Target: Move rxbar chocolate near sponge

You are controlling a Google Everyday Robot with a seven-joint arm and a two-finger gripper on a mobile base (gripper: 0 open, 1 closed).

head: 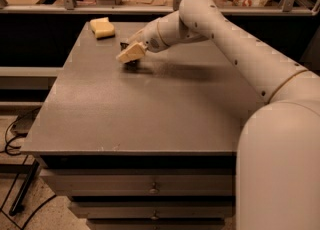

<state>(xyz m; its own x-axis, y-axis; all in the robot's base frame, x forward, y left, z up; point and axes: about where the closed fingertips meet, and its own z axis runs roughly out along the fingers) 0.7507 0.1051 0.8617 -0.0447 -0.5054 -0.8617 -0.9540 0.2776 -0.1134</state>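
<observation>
matt table [150, 119] under a perhaps plastic gripper [131, 54]; foam sponge [102, 27]
</observation>
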